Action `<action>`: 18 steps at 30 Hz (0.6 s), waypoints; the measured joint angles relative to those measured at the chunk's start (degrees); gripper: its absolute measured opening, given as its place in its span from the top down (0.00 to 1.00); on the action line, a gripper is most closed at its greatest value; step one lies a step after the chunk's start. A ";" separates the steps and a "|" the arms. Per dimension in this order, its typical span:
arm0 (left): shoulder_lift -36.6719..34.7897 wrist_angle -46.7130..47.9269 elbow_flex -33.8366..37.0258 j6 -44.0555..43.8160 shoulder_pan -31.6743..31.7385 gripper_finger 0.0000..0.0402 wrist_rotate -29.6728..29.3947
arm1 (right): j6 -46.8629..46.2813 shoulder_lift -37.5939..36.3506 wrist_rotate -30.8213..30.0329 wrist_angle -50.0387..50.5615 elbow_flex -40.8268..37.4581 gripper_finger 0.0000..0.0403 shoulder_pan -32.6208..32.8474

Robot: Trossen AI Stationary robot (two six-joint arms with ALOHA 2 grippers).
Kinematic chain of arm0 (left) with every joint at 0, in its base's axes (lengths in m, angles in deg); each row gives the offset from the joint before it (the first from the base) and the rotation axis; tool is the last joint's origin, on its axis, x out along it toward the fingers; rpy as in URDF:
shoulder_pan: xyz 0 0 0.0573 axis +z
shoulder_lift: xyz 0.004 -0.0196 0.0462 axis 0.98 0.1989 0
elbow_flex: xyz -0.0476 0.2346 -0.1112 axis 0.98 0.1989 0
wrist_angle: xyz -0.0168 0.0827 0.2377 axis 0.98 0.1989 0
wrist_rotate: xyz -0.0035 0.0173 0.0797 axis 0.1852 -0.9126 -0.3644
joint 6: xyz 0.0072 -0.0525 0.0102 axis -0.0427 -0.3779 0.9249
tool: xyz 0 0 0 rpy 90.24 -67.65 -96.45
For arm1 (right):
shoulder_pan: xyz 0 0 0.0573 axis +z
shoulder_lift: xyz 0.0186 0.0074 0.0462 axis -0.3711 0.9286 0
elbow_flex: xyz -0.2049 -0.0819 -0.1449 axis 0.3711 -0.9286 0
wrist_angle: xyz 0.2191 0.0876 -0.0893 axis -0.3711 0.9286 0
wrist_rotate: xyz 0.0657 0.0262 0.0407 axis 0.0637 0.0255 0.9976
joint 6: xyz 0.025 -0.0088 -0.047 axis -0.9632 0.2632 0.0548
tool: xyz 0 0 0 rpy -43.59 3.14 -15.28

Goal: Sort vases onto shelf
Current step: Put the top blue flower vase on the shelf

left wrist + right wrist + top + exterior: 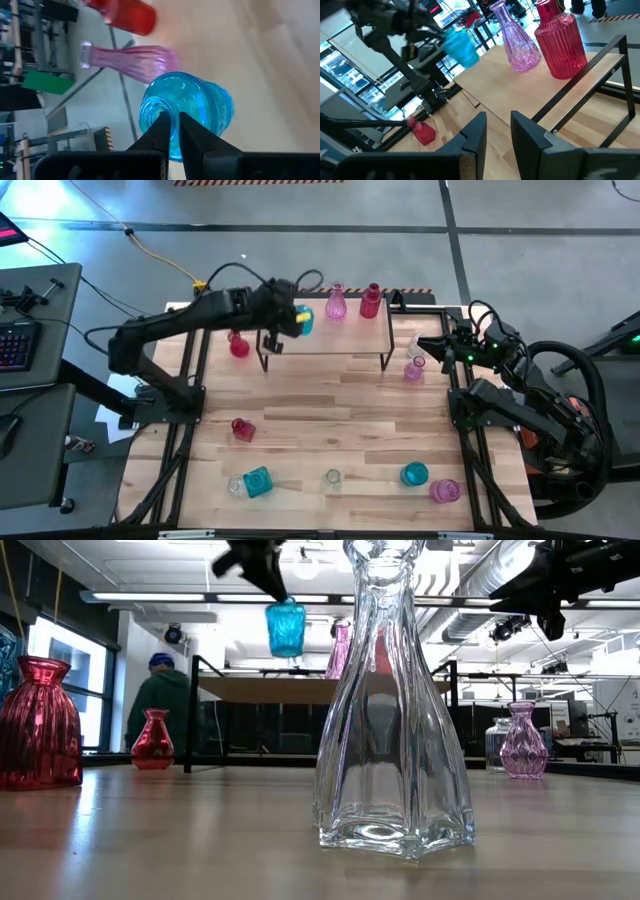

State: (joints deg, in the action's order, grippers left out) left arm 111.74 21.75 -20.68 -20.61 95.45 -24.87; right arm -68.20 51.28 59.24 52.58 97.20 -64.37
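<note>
Clear vase (392,700) fills the low view's centre foreground. Farther back, upper centre, left gripper (283,320) is clamped on the teal vase (302,320) by its rim, above the shelf (330,335). Pink vase (336,303) and red vase (371,300) stand there. Right gripper (447,346) waits at right, fingers slightly parted, empty.

Clear vase (392,700) top cut off; red vase (127,14) blurred, cropped.

Translucent teal-blue round glass vase (192,112), ribbed red glass bottle vase (561,42), diamond-patterned pink-purple glass bottle vase (516,42), low shelf (340,335) of light wood on black legs, clear faceted glass vase (390,710).
</note>
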 joint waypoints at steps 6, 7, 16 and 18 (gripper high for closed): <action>2.32 -6.35 0.00 3.78 5.03 0.97 5.25 | 0.00 -0.01 0.02 0.00 0.00 0.83 0.00; 2.56 -6.56 0.00 4.47 5.58 0.97 5.37 | 0.00 0.00 0.00 0.00 0.00 0.83 0.00; 5.26 -6.53 0.00 8.20 8.61 0.97 5.61 | 0.00 -0.01 0.01 0.00 0.00 0.83 0.00; 6.35 -6.46 0.00 8.61 9.03 0.97 5.57 | 0.00 0.01 0.00 0.00 0.00 0.83 0.00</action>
State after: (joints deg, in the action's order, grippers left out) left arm 118.08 15.29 -20.68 -12.00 104.48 -19.30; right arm -68.20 51.30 59.24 52.58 97.20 -64.37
